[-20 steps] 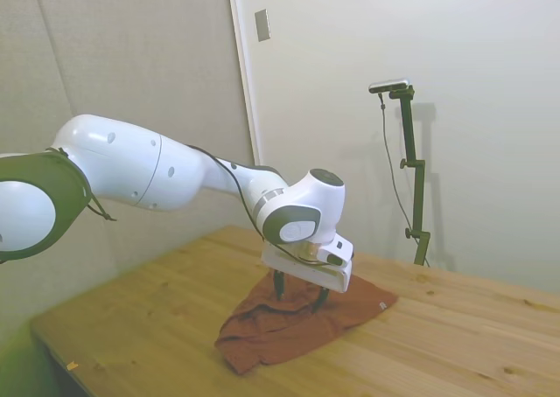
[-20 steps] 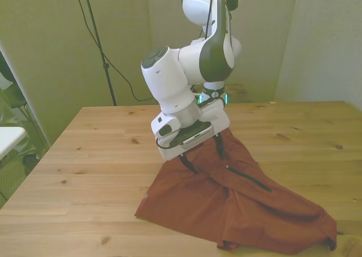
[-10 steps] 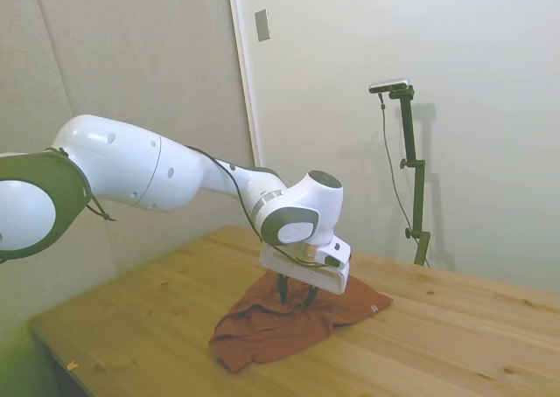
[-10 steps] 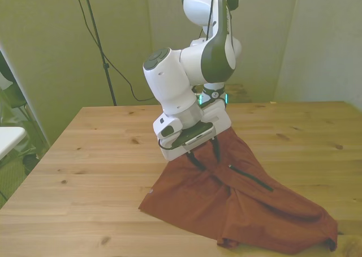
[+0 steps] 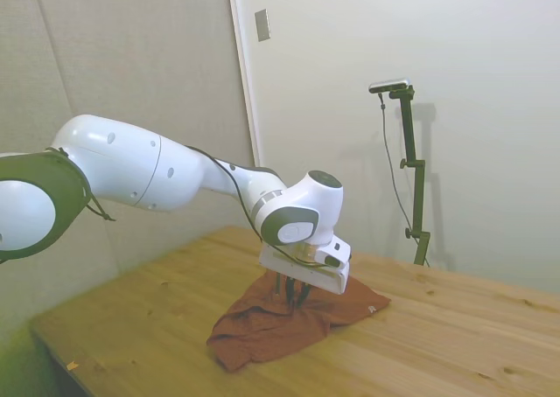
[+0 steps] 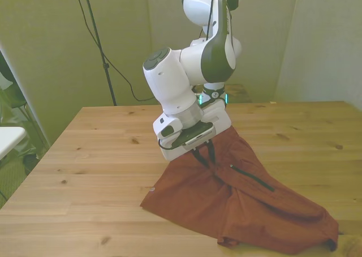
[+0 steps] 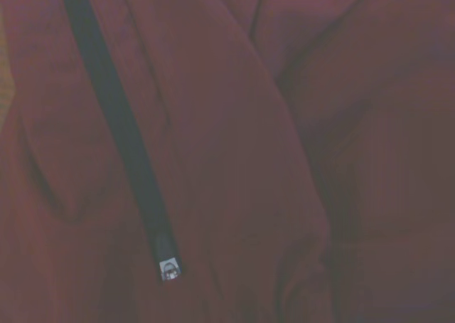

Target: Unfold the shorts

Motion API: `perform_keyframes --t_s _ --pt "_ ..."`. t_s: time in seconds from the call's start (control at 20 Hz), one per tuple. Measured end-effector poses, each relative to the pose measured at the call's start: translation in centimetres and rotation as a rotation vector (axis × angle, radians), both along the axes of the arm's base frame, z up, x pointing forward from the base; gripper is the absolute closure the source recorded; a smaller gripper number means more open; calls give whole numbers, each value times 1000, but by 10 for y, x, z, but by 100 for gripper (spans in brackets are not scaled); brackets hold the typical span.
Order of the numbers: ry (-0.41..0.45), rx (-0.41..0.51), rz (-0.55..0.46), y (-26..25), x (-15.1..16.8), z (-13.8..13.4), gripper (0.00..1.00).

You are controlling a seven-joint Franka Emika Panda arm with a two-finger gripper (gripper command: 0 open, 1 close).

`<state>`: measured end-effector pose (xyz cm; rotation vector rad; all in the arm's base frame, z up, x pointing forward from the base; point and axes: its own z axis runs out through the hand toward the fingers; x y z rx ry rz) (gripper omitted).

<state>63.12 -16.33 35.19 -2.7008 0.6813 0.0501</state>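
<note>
Pinching a raised fold of the shorts, gripper fingers were closed together on the cloth | shorts lay crumpled on the table beneath the gripper | zipper ran beside the fold.

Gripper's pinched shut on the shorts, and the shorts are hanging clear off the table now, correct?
Not quite. The gripper is shut on the shorts, but the front view shows them lying on the table, only bunched up at the pinch.
</note>
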Motion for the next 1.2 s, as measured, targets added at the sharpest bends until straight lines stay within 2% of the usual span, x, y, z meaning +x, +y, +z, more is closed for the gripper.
perform_keyframes --t_s 0.35,0.75,1.0,1.2 --pt "-8 -4 3 1 0 6 100" --pt "-65 -35 40 34 -16 62 100" --pt "-90 -58 69 80 -15 90 100" --pt "-125 -94 118 155 -10 103 100"
